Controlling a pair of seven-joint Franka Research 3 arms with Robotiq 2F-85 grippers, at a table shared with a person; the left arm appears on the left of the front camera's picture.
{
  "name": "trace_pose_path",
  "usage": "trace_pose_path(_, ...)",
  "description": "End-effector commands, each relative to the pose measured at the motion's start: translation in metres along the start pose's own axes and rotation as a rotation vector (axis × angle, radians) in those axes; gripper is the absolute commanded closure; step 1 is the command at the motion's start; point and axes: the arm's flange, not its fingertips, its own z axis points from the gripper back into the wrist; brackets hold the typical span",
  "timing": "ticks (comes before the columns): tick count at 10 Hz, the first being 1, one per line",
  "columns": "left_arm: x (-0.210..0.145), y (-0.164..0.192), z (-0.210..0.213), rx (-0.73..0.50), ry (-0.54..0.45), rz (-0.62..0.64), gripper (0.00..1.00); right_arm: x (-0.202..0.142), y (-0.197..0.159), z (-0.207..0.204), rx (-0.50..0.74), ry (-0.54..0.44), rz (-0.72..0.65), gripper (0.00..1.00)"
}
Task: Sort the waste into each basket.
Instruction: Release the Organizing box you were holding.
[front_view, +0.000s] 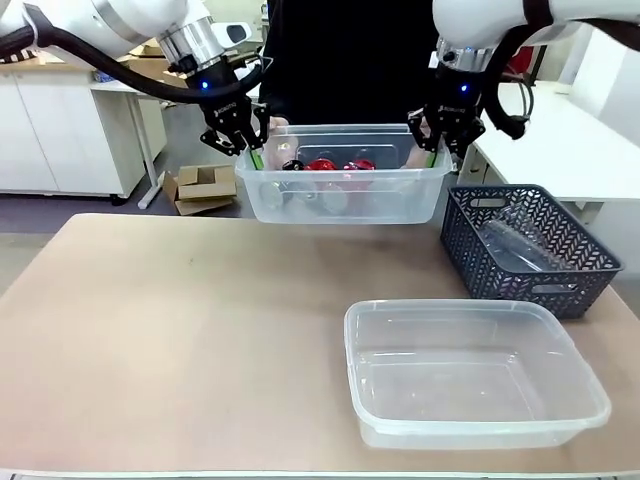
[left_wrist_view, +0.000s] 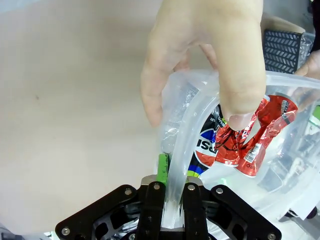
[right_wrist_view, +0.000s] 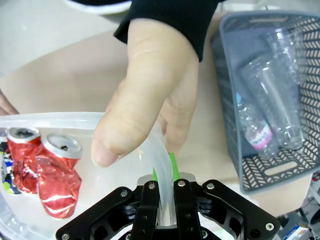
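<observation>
A clear tub (front_view: 340, 205) is held at the table's far edge with crushed red cans (front_view: 322, 164) inside. My left gripper (front_view: 255, 155) is shut on the tub's left rim and my right gripper (front_view: 432, 152) is shut on its right rim. In the left wrist view my left gripper (left_wrist_view: 176, 172) pinches the rim (left_wrist_view: 200, 110) beside a person's hand (left_wrist_view: 200, 50), near crushed red cans (left_wrist_view: 255, 135) and a multicoloured can (left_wrist_view: 205, 145). The right wrist view has my right gripper (right_wrist_view: 162, 180) clamped on the rim (right_wrist_view: 50, 119) under the person's other hand (right_wrist_view: 150, 90), with red waste (right_wrist_view: 55, 175) inside.
A dark lattice basket (front_view: 560, 285) at the right holds clear bottles (front_view: 520, 245); it is the basket (right_wrist_view: 235, 145) with bottles (right_wrist_view: 275, 100) in the right wrist view. A second clear tub (front_view: 350, 330) stands empty at the front right. The table's left half is bare.
</observation>
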Motion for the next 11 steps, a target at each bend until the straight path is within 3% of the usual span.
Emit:
trace_pose_path(1, -0.001, -0.001, 0.004, -0.009, -0.008, -0.008, 0.95, 0.0, -0.001, -0.002, -0.013, -0.003, 0.005, 0.96)
trace_pose_path(5, -0.001, -0.001, 0.004, -0.009, -0.008, -0.008, 0.95, 0.0, -0.001, -0.002, -0.013, -0.003, 0.005, 0.96)
trace_pose_path(6, 0.0, 0.0, 0.0, 0.0, 0.0, 0.0, 0.74, 0.0, 0.0, 0.0, 0.0, 0.0, 0.0, 0.64)
trace_pose_path(7, -0.007, -0.006, 0.001, -0.002, -0.01, -0.042, 0.36, -0.012, -0.001, 0.003, 0.004, -0.022, 0.012, 0.4)
trace_pose_path(8, -0.019, -0.007, 0.004, 0.03, -0.008, -0.04, 0.15, -0.024, -0.005, 0.007, 0.003, -0.038, 0.014, 0.07)
trace_pose_path(9, -0.029, -0.007, 0.006, 0.035, -0.012, -0.037, 0.32, -0.03, -0.008, 0.009, 0.007, -0.035, 0.031, 0.0)
trace_pose_path(10, -0.032, -0.004, 0.004, 0.048, -0.023, -0.02, 0.0, -0.031, -0.008, 0.009, 0.003, -0.036, 0.039, 0.0)
trace_pose_path(11, -0.032, -0.005, 0.002, 0.036, -0.019, -0.013, 0.0, -0.03, -0.006, 0.008, 0.003, -0.034, 0.042, 0.0)
